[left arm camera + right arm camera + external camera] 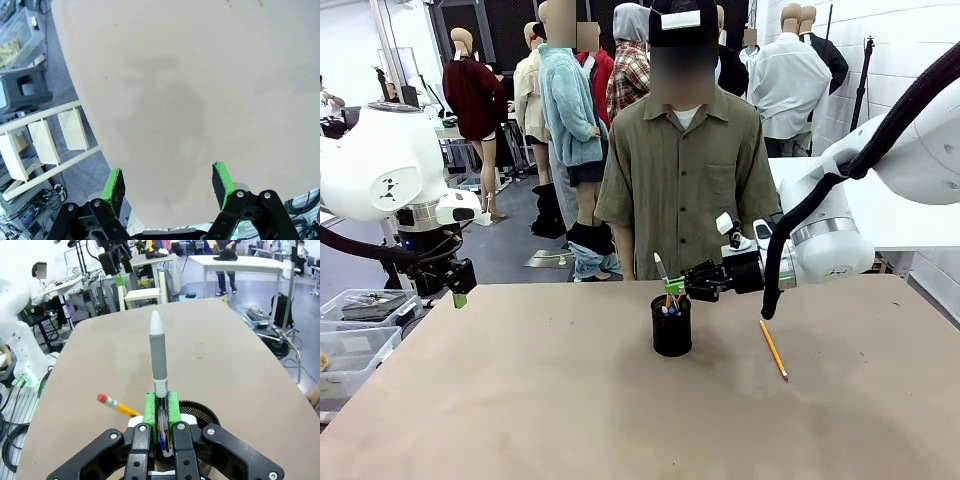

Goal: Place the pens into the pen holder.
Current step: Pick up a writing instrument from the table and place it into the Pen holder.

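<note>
Evidently the right hand point(161, 399) is clamped on the silvery-grey pen point(158, 352), low on its ribbed section, just above the pen holder point(671, 330). The pen looks light, stiff and smooth, so it may pivot in so narrow a pinch. A grip nearer its middle would steady it.

An orange pencil point(773, 349) lies flat to the right of the holder, apart from it. It is thin and best taken across mid-shaft. Other sticks seem to stand inside the holder, though they are hard to tell apart.

The left hand point(167, 180) hangs with its fingers apart and nothing between them, well left of the holder. The counter point(570, 400) is matte and tan. A person point(685, 170) stands behind the holder.
</note>
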### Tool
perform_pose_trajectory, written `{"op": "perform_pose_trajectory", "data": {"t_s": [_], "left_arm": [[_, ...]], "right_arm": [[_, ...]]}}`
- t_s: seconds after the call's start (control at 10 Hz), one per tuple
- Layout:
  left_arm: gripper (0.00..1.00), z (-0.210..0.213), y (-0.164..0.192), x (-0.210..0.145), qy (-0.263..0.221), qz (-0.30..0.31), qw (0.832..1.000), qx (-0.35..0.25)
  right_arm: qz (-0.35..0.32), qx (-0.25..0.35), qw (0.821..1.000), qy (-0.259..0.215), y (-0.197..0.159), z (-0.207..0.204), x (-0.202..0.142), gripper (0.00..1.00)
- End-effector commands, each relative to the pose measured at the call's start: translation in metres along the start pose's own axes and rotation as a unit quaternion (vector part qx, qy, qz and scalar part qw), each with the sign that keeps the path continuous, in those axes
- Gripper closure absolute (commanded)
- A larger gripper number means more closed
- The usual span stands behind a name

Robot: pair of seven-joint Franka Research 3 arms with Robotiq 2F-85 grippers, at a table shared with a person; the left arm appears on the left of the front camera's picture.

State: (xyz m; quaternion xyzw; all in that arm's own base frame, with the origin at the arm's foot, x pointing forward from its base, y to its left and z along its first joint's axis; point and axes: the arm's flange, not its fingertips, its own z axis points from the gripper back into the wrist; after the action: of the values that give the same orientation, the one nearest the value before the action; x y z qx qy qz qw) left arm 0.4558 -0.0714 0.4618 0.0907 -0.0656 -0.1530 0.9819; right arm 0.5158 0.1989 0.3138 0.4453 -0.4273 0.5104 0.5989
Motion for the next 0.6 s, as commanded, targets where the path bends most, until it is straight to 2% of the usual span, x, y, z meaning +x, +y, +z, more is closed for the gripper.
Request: {"op": "perform_pose_trajectory", "data": {"t_s": [0.0,0.2,0.3,0.4,0.5], "left_arm": [[0.08,0.0,0.002,0.0,-0.006,-0.006,1.0,0.008],[0.08,0.0,0.002,0.0,-0.006,-0.006,1.0,0.008],[0.08,0.0,0.002,0.0,-0.006,-0.006,1.0,0.008],[0.08,0.0,0.002,0.0,-0.006,-0.006,1.0,0.008],[0.08,0.0,0.002,0.0,-0.006,-0.006,1.0,0.008]], "right_arm": [[-0.017,-0.007,1.0,0.014,-0.015,-0.008,-0.003,1.0],[-0.02,0.001,1.0,0.015,-0.018,-0.009,-0.007,1.0],[-0.018,-0.002,1.0,0.016,-0.017,-0.007,-0.009,0.92],[-0.019,-0.013,1.0,0.017,-0.017,-0.004,-0.011,0.8],[-0.019,-0.019,1.0,0.013,-0.016,0.002,-0.012,0.6]]}}
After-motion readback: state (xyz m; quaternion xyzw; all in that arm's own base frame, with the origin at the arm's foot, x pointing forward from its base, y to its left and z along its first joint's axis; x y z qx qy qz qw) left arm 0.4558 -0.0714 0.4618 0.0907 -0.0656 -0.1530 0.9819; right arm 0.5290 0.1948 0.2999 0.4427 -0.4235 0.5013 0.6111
